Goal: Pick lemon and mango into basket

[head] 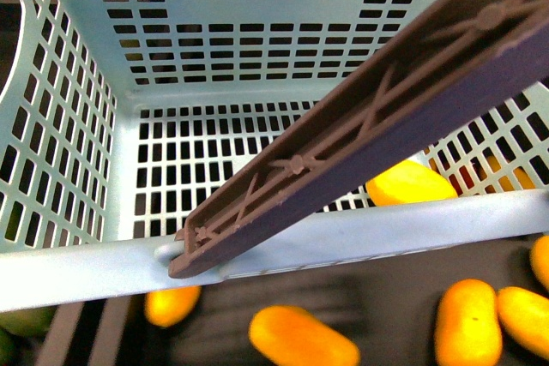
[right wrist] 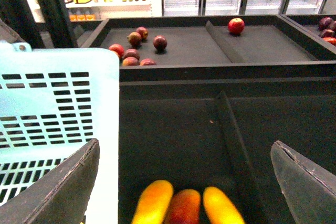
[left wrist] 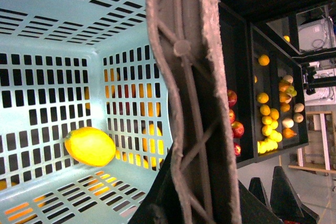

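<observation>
The teal basket [head: 77,126] fills the front view, its brown handle [head: 369,126] crossing it diagonally. My left gripper [left wrist: 197,208] is shut on the basket by that handle [left wrist: 189,103]. The yellow lemon [left wrist: 90,146] lies inside the basket against a slotted wall, and it shows behind the near rim in the front view as the lemon [head: 407,184]. Yellow-orange mangoes [head: 302,339] lie on the dark shelf below the basket. My right gripper [right wrist: 181,182] is open above three mangoes [right wrist: 153,203], with the basket's wall [right wrist: 52,108] beside one finger [right wrist: 58,187].
Red apples [right wrist: 136,45] sit in a dark bin behind the mango bin, and one apple [right wrist: 236,25] lies in the adjoining section. A raised divider [right wrist: 236,145] runs through the mango bin. More fruit bins [left wrist: 273,119] show in the left wrist view.
</observation>
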`<state>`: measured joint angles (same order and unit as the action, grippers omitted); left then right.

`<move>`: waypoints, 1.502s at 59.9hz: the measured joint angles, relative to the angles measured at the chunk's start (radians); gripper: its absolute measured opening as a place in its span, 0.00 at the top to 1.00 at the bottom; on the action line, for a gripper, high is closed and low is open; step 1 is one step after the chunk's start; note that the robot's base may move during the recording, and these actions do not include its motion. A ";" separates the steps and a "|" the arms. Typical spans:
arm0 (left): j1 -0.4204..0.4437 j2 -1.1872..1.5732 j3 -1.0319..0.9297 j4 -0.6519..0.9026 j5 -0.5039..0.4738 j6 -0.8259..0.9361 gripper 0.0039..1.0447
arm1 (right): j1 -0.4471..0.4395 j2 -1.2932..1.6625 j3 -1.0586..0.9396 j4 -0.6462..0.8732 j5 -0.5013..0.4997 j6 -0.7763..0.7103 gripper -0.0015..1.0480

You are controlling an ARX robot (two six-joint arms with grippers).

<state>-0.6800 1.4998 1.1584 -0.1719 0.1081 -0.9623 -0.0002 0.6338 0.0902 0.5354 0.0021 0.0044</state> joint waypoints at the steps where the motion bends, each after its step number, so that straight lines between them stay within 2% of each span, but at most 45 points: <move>1: 0.000 0.000 0.000 0.000 0.000 0.000 0.95 | 0.000 0.000 0.000 0.000 -0.001 0.000 0.08; 15: 0.012 0.000 0.000 0.000 -0.024 0.017 0.95 | 0.002 0.000 0.000 0.000 -0.005 -0.001 0.08; 17: 0.012 0.000 0.000 0.000 -0.019 0.016 0.95 | 0.016 0.013 0.023 -0.076 0.060 0.039 0.08; 21: 0.011 0.000 0.000 0.000 -0.008 0.012 0.95 | 0.010 0.086 0.173 -0.443 0.273 0.198 0.08; 24: 0.006 0.000 0.000 0.000 -0.004 0.010 0.95 | -0.027 0.147 0.238 -0.589 0.297 0.283 0.08; 26: 0.004 0.000 0.000 0.000 -0.001 0.010 0.95 | -0.056 0.181 0.254 -0.616 0.290 0.310 0.08; 38: -0.002 0.000 0.000 0.000 0.011 -0.004 0.95 | -0.188 0.468 0.352 -0.476 0.181 0.340 0.08; 43: -0.002 0.000 0.000 0.000 0.004 -0.004 0.95 | -0.209 0.607 0.407 -0.436 0.139 0.348 0.08; 54: 0.003 0.000 0.000 0.000 -0.012 0.005 0.95 | -0.218 0.950 0.566 -0.366 0.140 0.367 0.08; 68: 0.002 0.000 0.000 0.000 0.001 0.002 0.95 | -0.170 1.290 0.798 -0.408 0.150 0.458 0.08; 90: 0.002 0.000 0.000 0.000 -0.007 0.002 0.95 | -0.014 1.585 1.102 -0.496 0.128 0.614 0.08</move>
<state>-0.6785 1.5002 1.1580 -0.1722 0.1009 -0.9604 -0.0147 2.2189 1.1923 0.0399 0.1303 0.6182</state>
